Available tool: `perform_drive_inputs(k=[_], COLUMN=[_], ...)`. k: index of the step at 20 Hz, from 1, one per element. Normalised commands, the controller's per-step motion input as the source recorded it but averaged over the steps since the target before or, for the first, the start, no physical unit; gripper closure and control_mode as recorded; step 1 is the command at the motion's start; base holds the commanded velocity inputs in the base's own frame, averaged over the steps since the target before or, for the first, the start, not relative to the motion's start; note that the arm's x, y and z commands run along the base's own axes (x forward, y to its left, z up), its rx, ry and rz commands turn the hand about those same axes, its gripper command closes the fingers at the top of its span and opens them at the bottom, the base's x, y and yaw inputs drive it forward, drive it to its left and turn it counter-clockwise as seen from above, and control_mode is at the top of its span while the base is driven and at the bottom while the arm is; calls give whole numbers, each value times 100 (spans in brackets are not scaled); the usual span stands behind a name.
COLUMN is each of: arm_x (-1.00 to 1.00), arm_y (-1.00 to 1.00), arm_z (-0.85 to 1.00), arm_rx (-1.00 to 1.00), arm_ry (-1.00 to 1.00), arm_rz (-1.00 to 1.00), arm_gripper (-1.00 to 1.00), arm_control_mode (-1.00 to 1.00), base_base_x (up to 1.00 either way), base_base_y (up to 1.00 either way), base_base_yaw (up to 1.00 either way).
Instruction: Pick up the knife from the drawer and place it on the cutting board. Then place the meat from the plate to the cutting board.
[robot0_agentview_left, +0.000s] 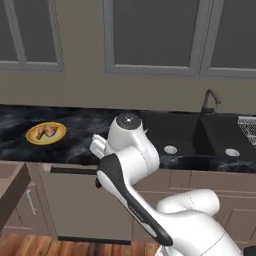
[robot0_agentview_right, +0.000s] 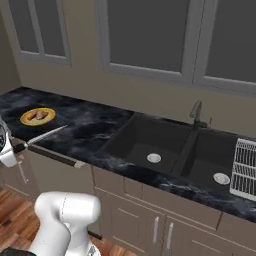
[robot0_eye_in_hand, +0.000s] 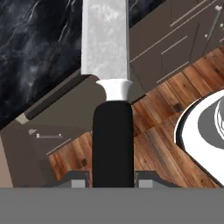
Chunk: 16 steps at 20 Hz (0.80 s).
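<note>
Black-handled knife (robot0_eye_in_hand: 112, 131) is standing in the centre of the hand view, and I am reading the gripper (robot0_eye_in_hand: 112, 180) as pinching that handle, blade running toward the top edge over dark counter; in the right base view the blade is showing at middle left; meat (robot0_agentview_left: 47, 132) is resting on the plate (robot0_agentview_left: 32, 136) at middle left; cutting board unseen; I judge carrying is in hand; next I must locate it.
</note>
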Motion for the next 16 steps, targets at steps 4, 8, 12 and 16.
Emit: perform_drive_inputs(k=[4,8,12,16], arm_x=[0,0,0,0], arm_y=[0,0,0,0], arm_z=[0,0,0,0], arm_rx=[0,0,0,0], arm_ry=[0,0,0,0], arm_rz=[0,0,0,0], arm_gripper=[100,100,100,100], arm_control_mode=[100,100,100,100], base_base_x=[-24,-23,-21,-16], base_base_y=[-92,-80,-68,-70], base_base_yaw=[-17,-21,-26,-25])
